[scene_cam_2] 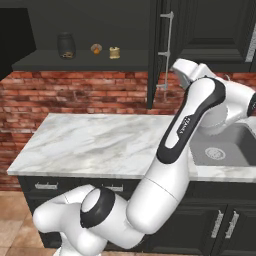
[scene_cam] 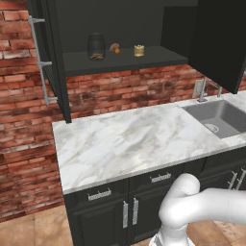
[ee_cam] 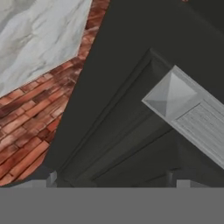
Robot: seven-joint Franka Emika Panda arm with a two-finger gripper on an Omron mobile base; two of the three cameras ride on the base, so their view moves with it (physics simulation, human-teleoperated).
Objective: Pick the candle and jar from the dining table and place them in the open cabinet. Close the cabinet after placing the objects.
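The black cabinet [scene_cam: 125, 60] stands open above the counter. On its dark shelf, the dark jar [scene_cam: 96, 46] [scene_cam_2: 66, 45] is at the left and the small tan candle [scene_cam: 139, 50] [scene_cam_2: 114, 52] stands to its right. My gripper [ee_cam: 113, 179] is open and holds nothing. It is raised close to the panelled right door [ee_cam: 122, 131] [scene_cam_2: 200, 30], just below the end of that door's silver bar handle [ee_cam: 183, 109] [scene_cam_2: 167, 50]. The fingertips [ee_cam: 52, 178] are apart from the door. The dining table is out of view.
A small brown-orange item [scene_cam: 114, 48] lies between jar and candle. The left door [scene_cam: 48, 57] swings out wide. Below are a marble counter [scene_cam: 129, 139], a sink [scene_cam: 218, 117] with faucet [scene_cam: 204, 89], black drawers [scene_cam: 101, 194] and a brick wall [scene_cam: 24, 144].
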